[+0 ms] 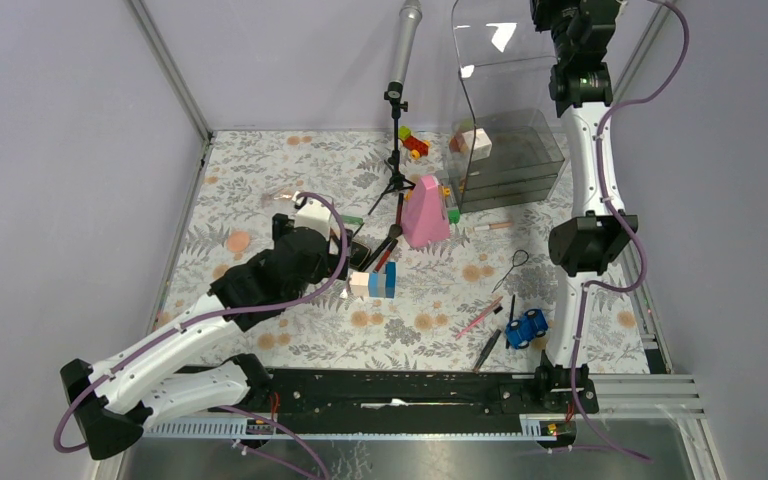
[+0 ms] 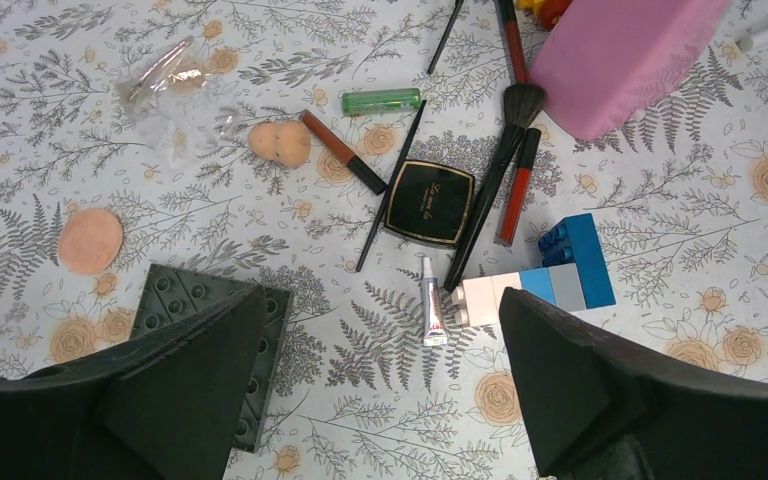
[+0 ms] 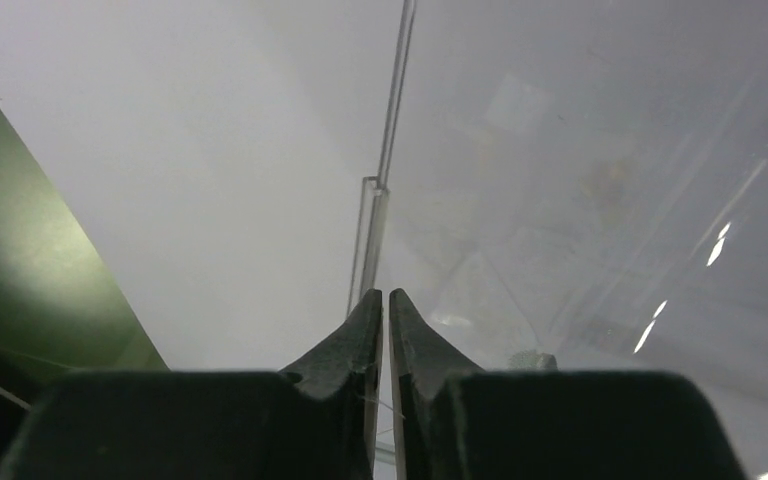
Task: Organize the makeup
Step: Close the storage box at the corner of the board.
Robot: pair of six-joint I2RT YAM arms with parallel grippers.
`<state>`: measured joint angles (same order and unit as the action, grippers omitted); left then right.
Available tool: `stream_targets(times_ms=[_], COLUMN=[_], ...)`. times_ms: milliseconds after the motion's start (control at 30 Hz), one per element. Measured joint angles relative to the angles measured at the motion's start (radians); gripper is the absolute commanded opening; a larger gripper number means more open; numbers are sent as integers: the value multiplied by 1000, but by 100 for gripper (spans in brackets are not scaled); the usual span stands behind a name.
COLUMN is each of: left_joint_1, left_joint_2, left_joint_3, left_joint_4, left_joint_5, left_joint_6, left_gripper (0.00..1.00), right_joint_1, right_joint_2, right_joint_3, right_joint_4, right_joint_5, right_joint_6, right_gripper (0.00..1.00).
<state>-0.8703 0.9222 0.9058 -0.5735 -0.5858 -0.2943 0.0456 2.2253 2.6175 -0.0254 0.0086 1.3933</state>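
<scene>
**Tabletop scene, task at an early stage.** The left hand hangs above the central cluster, fingers spread as wide as they go and nothing between them. The right hand, reaching high at the far right, has its fingers almost together on the thin edge of the clear lid. That lid stands raised over the clear organiser.

**Done.** As far as can be seen, only the organiser has been opened. One pale item shows through its wall, and I cannot tell what it is.

**Left.** Nearly everything remains.
- The black compact lies mid-cluster, with a thin black pencil along its left edge and a black-handled brush against its right edge.
- Around them lie a red pencil, a brown-red pencil, the green tube, a small white tube, a lobed peach sponge and a round peach sponge.
- A pink pencil and a dark pencil lie well apart from these, near the blue toy car.

**Room.**
- The toy blocks sit just beside the brush's handle end.
- The pink cone and a microphone stand rise between cluster and organiser, so a carry probably has to pass over or around them.
- Bare tabletop lies left of the cluster and on its near side.
- Walls close both sides, and the organiser sits near the far right corner.
</scene>
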Motion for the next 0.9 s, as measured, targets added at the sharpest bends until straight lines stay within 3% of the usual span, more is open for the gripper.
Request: stream_targets(times_ms=[167,233,300,367,733,900], left_joint_1=[0,0,0,0,0,0], left_joint_2=[-11,-13,-13,-13,-13,-13], left_joint_3=[0,0,0,0,0,0], left_joint_4=[0,0,0,0,0,0], left_joint_5=[0,0,0,0,1,2], left_joint_6=[2,2,2,3,3,3], left_gripper=[99,99,99,99,99,99], right_joint_1=[0,0,0,0,0,-1], right_joint_2=[-34,-54,-71,-84,-92,-88], right_joint_3=[-62,-94,-110,-111,-48,-42], right_joint_4=[-30,-45,-59,-66,-90,-102], right_joint_5=[-3,0,5,12,21,36], right_joint_6=[-24,-40,-52,-69,-106,-113], right_gripper=[13,33,63,74,96,98])
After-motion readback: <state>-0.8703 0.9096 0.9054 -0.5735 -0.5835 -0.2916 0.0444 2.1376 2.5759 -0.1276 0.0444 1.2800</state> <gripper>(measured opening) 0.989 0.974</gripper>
